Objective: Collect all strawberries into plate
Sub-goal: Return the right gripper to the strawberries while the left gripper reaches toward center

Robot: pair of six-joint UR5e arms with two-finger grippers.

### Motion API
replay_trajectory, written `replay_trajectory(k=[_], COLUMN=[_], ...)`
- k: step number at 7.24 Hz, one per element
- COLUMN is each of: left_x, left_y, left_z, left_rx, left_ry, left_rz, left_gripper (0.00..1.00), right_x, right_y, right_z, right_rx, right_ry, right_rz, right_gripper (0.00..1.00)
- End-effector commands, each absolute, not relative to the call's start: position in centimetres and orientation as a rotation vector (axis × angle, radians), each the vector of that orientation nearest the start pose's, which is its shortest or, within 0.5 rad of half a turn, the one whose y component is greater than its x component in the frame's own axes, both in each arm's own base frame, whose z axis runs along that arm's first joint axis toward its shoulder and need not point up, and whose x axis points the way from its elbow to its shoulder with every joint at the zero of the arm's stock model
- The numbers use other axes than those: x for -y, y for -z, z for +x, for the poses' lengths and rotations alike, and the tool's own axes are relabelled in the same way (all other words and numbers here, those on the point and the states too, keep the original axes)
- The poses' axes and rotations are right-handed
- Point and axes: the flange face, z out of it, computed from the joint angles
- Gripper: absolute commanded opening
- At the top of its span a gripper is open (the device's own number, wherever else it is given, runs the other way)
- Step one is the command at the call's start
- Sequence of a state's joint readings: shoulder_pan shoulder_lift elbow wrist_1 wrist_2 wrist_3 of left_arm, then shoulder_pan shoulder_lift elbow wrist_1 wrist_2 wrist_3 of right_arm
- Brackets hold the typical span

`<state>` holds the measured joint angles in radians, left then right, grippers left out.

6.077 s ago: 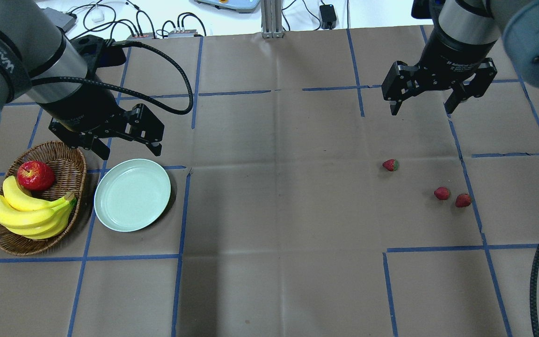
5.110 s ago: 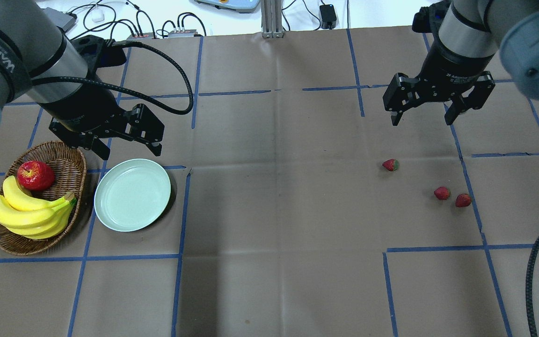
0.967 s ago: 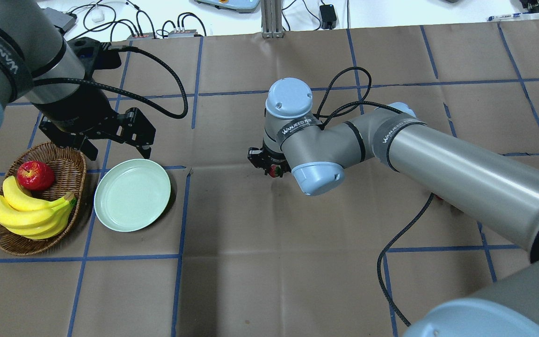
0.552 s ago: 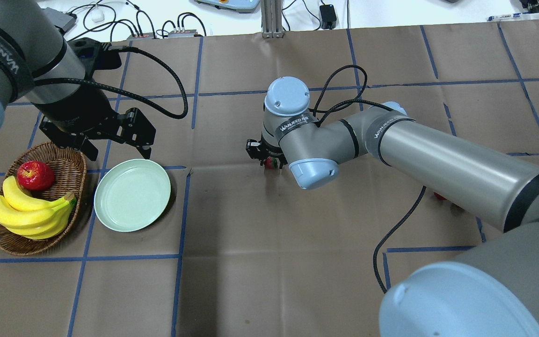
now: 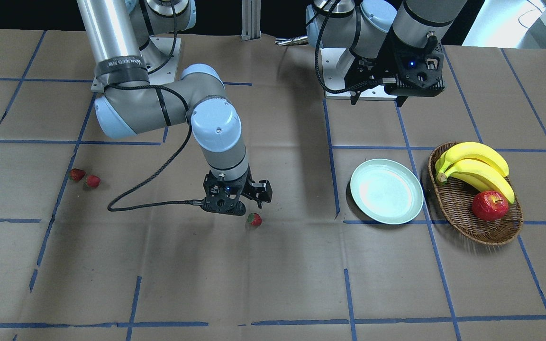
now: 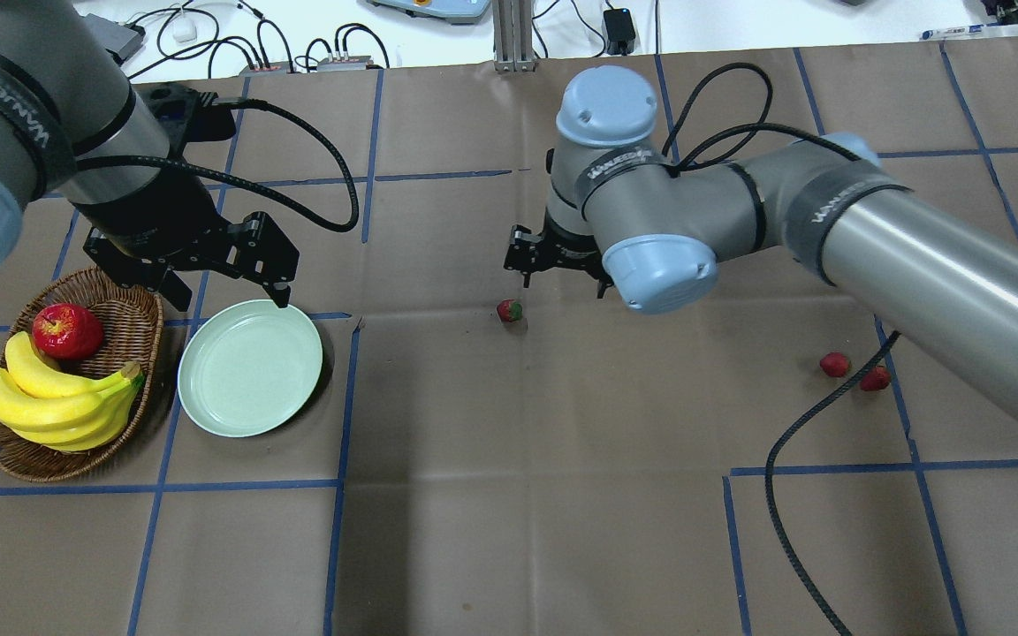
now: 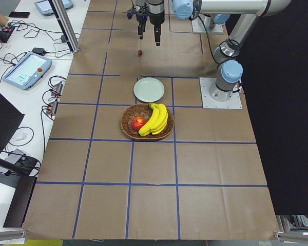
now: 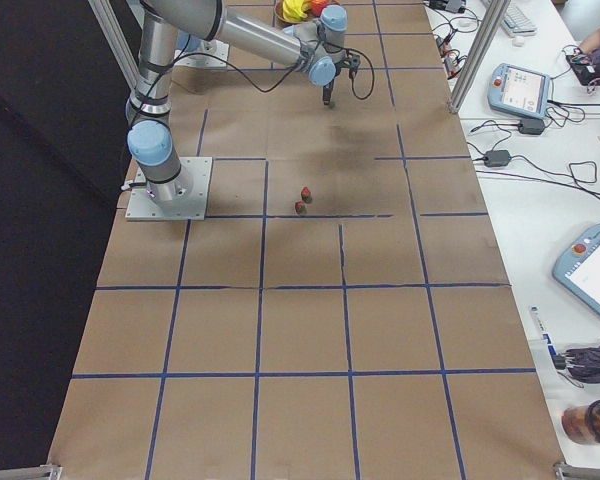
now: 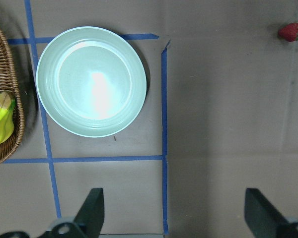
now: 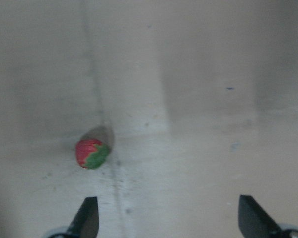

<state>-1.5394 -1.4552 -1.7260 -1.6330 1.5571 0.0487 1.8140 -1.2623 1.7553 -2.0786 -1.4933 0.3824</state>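
Strawberries: 3 in total, all lying on the table [image 6: 509, 548], none in the plate [image 6: 250, 367].

First strawberry [image 6: 509, 310] lies alone approx. in the middle of the table, well apart from the plate, green cap visible. Second strawberry [image 6: 834, 364] and third strawberry [image 6: 873, 378] lie near each other, not touching, far on the robot's right side. The black cable [image 6: 792, 433] of the right arm passes just beside the third one in the overhead view.

Right fingers [image 10: 88, 218]: spread wide, holding nothing. They hang above the table near the first strawberry, on its far side in the overhead view. In the right wrist view this strawberry is on the table ahead of the finger at that view's left, not btw. the two fingers.

Left fingers [image 9: 93, 208]: also spread wide, nothing in them. They hang high above the table, to the right of the plate; in the overhead view one tip is at the plate's far rim, the other at the edge of the basket [image 6: 133, 296].

Plate is empty and sits flat on the table on the robot's left side. The basket is just beside it, not touching, w/ bananas [image 6: 58, 402] and an apple [image 6: 67, 330] inside.
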Motion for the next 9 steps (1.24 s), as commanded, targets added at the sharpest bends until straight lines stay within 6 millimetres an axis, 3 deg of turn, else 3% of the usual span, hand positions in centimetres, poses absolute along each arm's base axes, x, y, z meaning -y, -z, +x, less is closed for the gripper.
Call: replay_trajectory(k=[1,3,4,5,6,9], left_x=[43.7,47.0,48.0,49.9,51.2,54.0], left_y=[-43.6,-40.3,-38.6,-36.1,-34.0,-26.6], left_z=[-12.4,-14.3,-16.3,-18.4,-20.4,-24.1], left_rx=[-3.157,-3.162,-3.174,-3.173,-3.165,-3.171], left_ry=[-0.174,-0.126,-0.129,-0.08,-0.068,-0.074], left_rz=[0.016,0.052,0.032,0.057,0.084,0.101], left_gripper=[1.0,1.0,1.0,1.0,1.0,1.0], right_x=[50.2,47.7,46.0,45.0,44.2,44.1], right_y=[-30.0,-28.2,-26.7,-25.1,-23.3,-18.3], right_z=[17.4,7.7,3.8,1.5,0.0,-0.9], right_rx=[-3.13,-3.134,-3.135,-3.144,-3.15,-3.132], right_ry=[-0.033,-0.038,-0.008,0.06,0.094,0.004], right_rz=[0.101,0.017,-0.04,-0.127,-0.174,-0.149], right_gripper=[1.0,1.0,1.0,1.0,1.0,1.0])
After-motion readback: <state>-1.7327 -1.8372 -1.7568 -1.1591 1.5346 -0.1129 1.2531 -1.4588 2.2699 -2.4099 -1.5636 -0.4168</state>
